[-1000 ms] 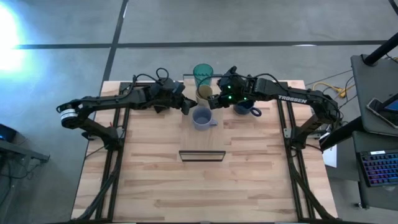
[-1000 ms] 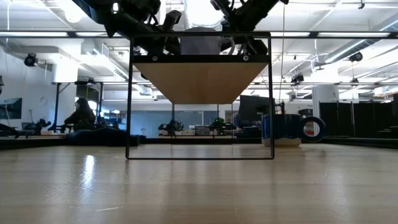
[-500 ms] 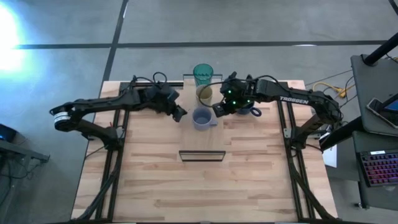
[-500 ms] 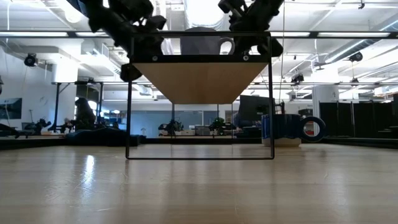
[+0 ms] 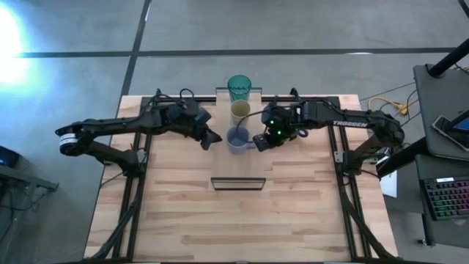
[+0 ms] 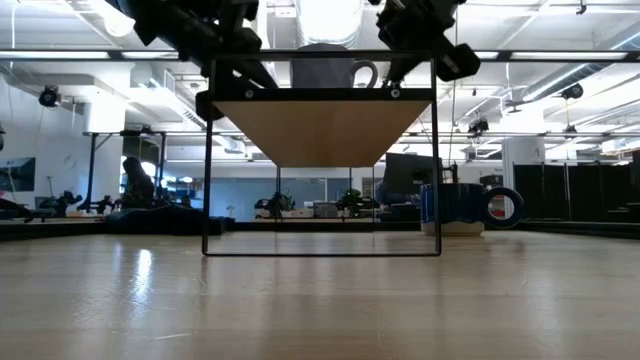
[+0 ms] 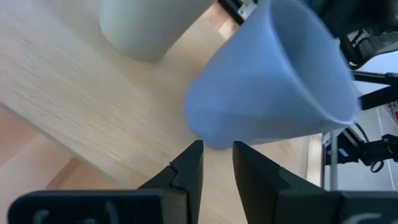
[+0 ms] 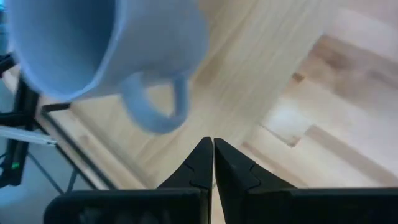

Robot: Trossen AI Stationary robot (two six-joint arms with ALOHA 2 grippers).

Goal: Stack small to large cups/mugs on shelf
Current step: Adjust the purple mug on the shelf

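Now both hands are still close to the row of cups on the shelf (image 5: 238, 158). A second ago the two hands crowded around the cream cup and the blue-grey mug; since then the left hand (image 5: 210, 140) has slid out to the left of the mug, and the right hand (image 5: 261, 139) has moved from beside the cream cup to just right of the blue-grey mug's handle. The left hand holds nothing, its fingers only a narrow gap apart. The right hand also holds nothing, its fingers pressed together.

The blue-grey mug (image 5: 237, 138) stands free on the shelf, nearest of three in a line. The cream cup (image 5: 240, 110) sits just behind it and the teal tumbler (image 5: 239, 86) at the far end. Only the navy mug's handle is visible from above; the right arm hides the rest.

That suggests the blue-grey mug has been placed and let go, leaving the navy mug as the likely remaining piece.
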